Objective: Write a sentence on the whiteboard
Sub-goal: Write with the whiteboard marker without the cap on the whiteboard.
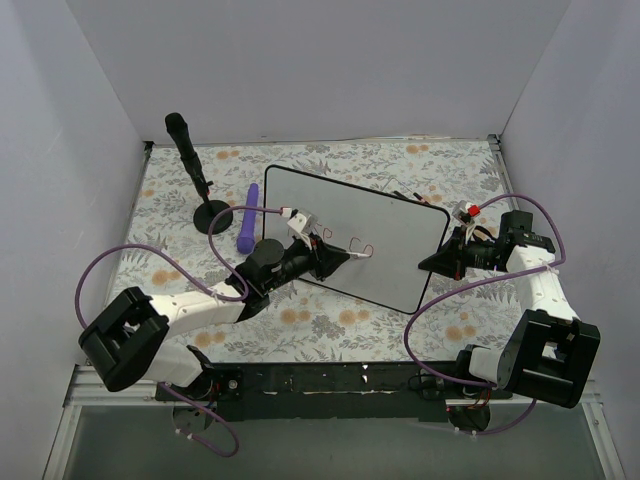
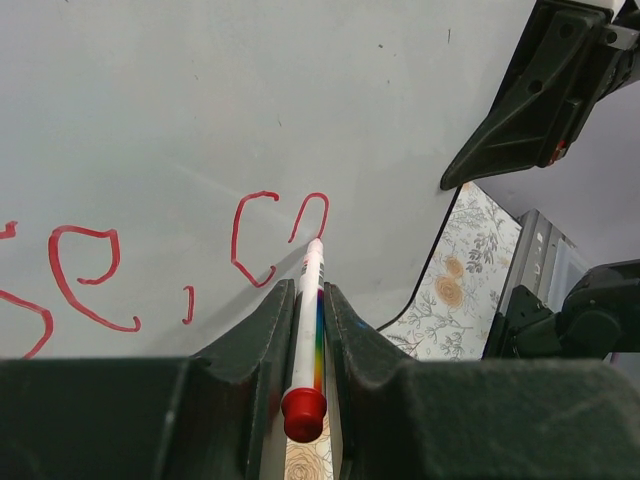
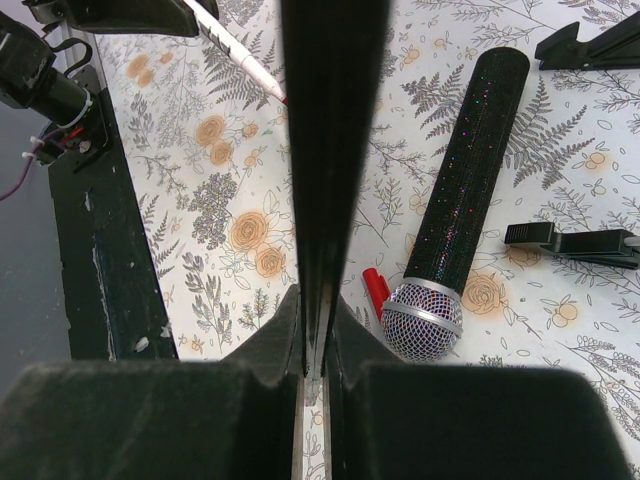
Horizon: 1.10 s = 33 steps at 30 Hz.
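The whiteboard (image 1: pixel 380 235) lies slanted at mid-table, white with a thin black rim. My left gripper (image 1: pixel 338 257) is over its near-left part, shut on a white marker (image 2: pixel 312 300) with a rainbow stripe and a red end. The marker's tip rests on the board beside the last stroke of the sentence (image 2: pixel 255 240), red letters reading about "se, co". My right gripper (image 1: pixel 432 262) is shut on the board's right edge. In the right wrist view that black rim (image 3: pixel 330 150) runs edge-on between the fingers (image 3: pixel 285 330), and the marker (image 3: pixel 240 50) reaches it at top left.
A black stand (image 1: pixel 190 160) with a round base and a purple tube (image 1: pixel 248 215) sit left of the board. In the right wrist view a glittery black microphone (image 3: pixel 460 200), a red cap (image 3: pixel 375 293) and a black clip (image 3: pixel 570 240) lie on the floral cloth.
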Each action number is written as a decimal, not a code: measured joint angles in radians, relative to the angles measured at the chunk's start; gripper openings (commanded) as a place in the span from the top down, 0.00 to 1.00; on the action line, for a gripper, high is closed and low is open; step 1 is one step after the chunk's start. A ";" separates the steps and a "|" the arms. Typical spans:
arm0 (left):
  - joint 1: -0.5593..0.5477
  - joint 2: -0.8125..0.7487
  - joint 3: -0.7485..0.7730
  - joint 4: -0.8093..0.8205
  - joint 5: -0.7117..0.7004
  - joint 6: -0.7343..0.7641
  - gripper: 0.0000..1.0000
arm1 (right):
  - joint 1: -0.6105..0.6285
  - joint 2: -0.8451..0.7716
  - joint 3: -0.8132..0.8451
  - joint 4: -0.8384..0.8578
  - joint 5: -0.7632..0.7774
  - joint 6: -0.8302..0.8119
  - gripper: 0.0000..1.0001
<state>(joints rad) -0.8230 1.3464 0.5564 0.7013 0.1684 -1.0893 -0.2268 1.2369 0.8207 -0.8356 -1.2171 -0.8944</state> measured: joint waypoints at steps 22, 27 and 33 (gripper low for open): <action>0.000 -0.036 0.009 -0.089 -0.031 0.033 1.00 | 0.000 0.000 0.000 0.002 0.000 -0.001 0.99; 0.003 -0.038 0.029 -0.116 -0.038 0.047 1.00 | 0.000 0.000 0.000 0.008 0.000 -0.001 0.99; 0.004 -0.046 0.032 -0.126 -0.047 0.058 1.00 | 0.000 0.000 0.000 0.009 0.001 -0.001 0.99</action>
<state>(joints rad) -0.8188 1.3006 0.5888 0.5755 0.1219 -1.0317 -0.2268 1.2373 0.8207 -0.8265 -1.2163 -0.8955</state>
